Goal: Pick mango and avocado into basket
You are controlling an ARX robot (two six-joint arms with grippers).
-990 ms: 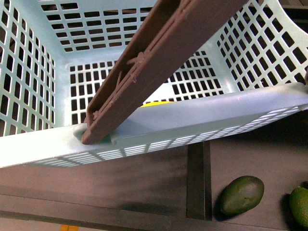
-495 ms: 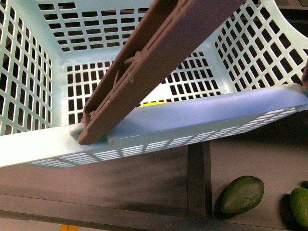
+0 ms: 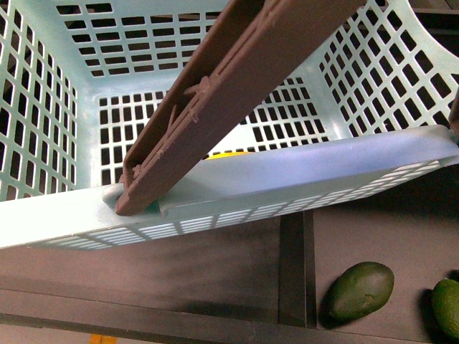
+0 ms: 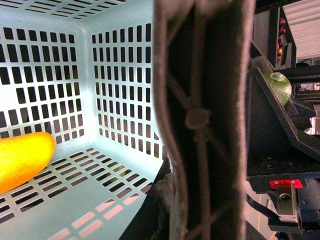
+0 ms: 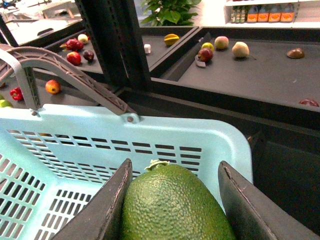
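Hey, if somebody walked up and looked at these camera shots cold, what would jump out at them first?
Probably the big green avocado clamped between the right gripper's fingers, filling the right wrist view just above the teal basket's rim. Next, the brown handle slanting across the front view. Then the bright orange-yellow mango lying on the basket floor in the left wrist view.
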